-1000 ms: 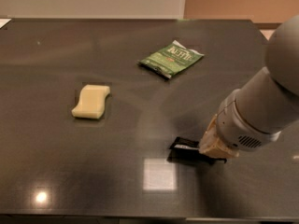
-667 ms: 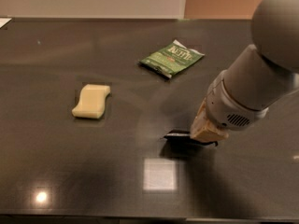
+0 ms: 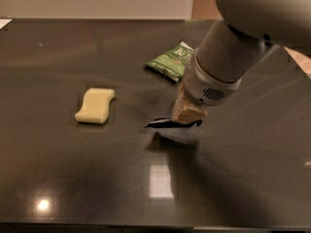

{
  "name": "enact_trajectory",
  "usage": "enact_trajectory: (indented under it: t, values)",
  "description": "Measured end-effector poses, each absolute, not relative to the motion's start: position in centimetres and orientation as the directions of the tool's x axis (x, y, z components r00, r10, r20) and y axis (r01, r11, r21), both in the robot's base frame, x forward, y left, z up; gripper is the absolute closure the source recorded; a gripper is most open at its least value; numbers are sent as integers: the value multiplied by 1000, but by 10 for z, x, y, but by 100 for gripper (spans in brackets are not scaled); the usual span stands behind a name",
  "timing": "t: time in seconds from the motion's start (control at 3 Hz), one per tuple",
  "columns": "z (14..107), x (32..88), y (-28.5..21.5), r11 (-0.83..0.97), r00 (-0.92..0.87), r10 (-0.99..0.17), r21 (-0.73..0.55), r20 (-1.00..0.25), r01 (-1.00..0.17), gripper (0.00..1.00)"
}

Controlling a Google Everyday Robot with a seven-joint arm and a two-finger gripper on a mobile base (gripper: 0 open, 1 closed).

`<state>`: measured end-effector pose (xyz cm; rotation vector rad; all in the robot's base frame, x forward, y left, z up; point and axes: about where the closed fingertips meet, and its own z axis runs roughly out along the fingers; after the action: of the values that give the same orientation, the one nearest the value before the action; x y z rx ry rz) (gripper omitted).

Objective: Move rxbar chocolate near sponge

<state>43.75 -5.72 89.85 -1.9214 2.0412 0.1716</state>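
Camera view showed the end effector (image 3: pixel 187 115) at frame center, clamped on the black rxbar chocolate (image 3: pixel 165 124) close to the dark counter (image 3: pixel 73 178); the sponge (image 3: pixel 95 105) lay well apart at left.

Gripper (image 3: pixel 187 114) low — centre-right (arm slanted)

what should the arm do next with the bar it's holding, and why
Probably carry the snack bar left toward the sponge. The gripper is shut on the bar, which seems to hang just above the table with its shadow beneath. A wide stretch of table separates bar and sponge. The chip bag lies behind, off that path.
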Motion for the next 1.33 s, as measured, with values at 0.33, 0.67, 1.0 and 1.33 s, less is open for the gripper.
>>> enact_trajectory:
  t: [0.33,0.67,1.0,1.33]
  values:
    - [905,456,-25,23,32,-943,-161,-332,-987,100]
    - [909,475,2,-17,82,-936,-187,-343,-982,100]
    - [909,493,22,-46,117,-933,-210,-341,-977,81]
    - [905,509,37,-60,134,-930,-219,-342,-974,59]
